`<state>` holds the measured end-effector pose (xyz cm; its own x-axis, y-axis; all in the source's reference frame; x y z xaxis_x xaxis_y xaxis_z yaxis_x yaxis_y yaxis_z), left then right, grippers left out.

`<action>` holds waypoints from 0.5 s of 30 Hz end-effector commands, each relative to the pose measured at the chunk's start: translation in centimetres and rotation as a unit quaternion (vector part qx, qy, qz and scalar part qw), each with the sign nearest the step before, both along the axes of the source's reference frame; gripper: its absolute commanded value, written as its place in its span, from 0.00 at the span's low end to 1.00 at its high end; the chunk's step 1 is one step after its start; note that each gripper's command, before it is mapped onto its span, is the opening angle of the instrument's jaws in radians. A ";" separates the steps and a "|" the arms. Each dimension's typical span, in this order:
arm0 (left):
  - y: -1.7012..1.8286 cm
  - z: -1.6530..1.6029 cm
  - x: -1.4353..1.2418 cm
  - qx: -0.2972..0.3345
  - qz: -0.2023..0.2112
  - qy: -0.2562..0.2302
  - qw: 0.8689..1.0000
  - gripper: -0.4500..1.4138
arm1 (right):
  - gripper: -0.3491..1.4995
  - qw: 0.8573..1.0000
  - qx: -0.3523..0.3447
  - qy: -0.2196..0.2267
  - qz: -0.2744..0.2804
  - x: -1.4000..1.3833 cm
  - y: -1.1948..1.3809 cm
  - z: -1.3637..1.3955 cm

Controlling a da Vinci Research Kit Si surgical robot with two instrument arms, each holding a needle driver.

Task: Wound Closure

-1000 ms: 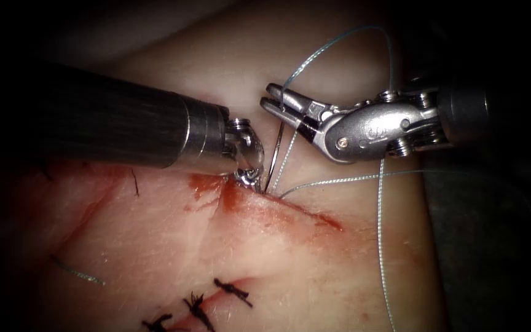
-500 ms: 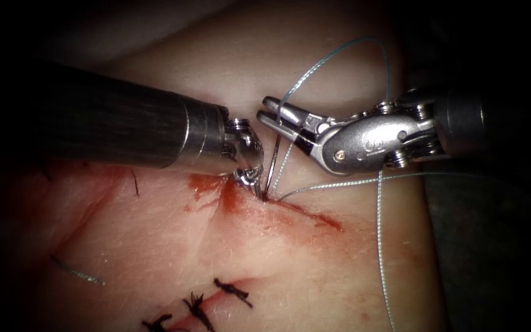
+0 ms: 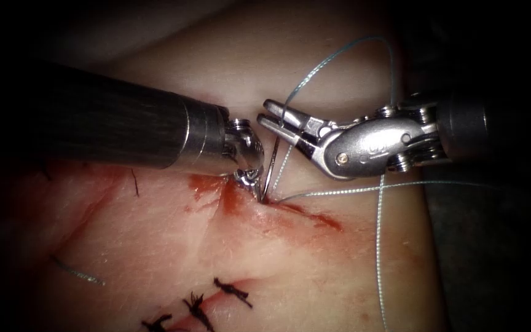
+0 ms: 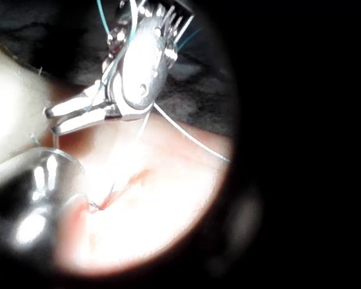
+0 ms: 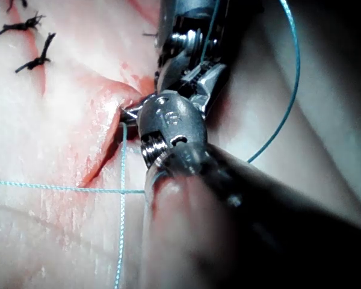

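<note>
The curved needle [image 3: 270, 169] stands nearly upright with its lower end in the tissue [image 3: 155, 246] at the upper left end of the cut [image 3: 308, 215]. My left tool [image 3: 252, 183] comes in from the left, and its tip rests on the tissue right beside the needle's entry point. My right tool [image 3: 264, 112] hovers open at the needle's upper end and grips nothing. The blue thread [image 3: 339, 192] loops over its upper jaw and leaves the wound to the right. The left wrist view shows the right tool [image 4: 53, 119] with its jaws parted. The left tool [image 5: 127, 112] touches the wound edge.
Black knotted stitches [image 3: 232, 292] close an older cut nearer the camera, also visible as stitches [image 5: 36, 59]. A loose thread end [image 3: 78, 273] lies at the lower left. Red fluid [image 3: 207, 184] stains the tissue around the wound. A thread strand [image 3: 379, 258] hangs down on the right.
My right tool has shifted slightly left and down toward the needle's upper end, jaws still parted. The thread loop swung with it. The left tool stayed put, but the needle shifted slightly down.
</note>
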<state>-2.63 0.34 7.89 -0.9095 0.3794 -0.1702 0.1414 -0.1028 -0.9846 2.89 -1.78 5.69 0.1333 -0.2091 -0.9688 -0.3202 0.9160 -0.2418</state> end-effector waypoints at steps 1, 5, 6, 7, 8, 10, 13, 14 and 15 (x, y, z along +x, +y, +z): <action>-0.02 0.06 -0.05 0.000 0.000 0.000 1.000 0.00 | 0.00 1.000 0.010 0.004 0.009 0.07 0.01 0.02; -0.02 0.06 -0.05 0.000 0.000 0.000 1.000 0.00 | 0.00 1.000 0.027 0.008 0.013 0.06 -0.01 0.03; -0.02 0.06 -0.05 0.000 0.000 0.000 1.000 0.00 | 0.00 0.999 0.029 0.009 0.014 0.06 -0.01 0.03; -0.02 0.06 -0.05 0.000 0.000 0.000 1.000 0.00 | 0.00 0.999 0.035 0.011 0.014 0.06 -0.02 0.03; -0.02 0.06 -0.05 0.000 0.000 0.000 1.000 0.00 | 0.00 0.999 0.035 0.011 0.015 0.06 -0.02 0.03; -0.02 0.06 -0.05 0.000 0.000 0.000 1.000 0.00 | 0.00 0.999 0.040 0.012 0.017 0.06 -0.02 0.03; -0.02 0.06 -0.05 0.000 0.000 0.000 1.000 0.00 | 0.00 0.998 0.049 0.014 0.020 0.05 -0.02 0.03; -0.02 0.06 -0.05 0.000 0.000 0.000 1.000 0.00 | 0.00 0.998 0.052 0.015 0.020 0.05 -0.03 0.02; -0.02 0.06 -0.05 0.000 0.000 0.000 1.000 0.00 | 0.00 0.998 0.055 0.016 0.022 0.05 -0.03 0.02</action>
<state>-2.64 0.34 7.89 -0.9092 0.3800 -0.1702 0.1411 -0.1034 -0.9846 2.86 -1.79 5.69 0.1118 -0.0953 -0.9891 -0.3691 0.9202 -0.1304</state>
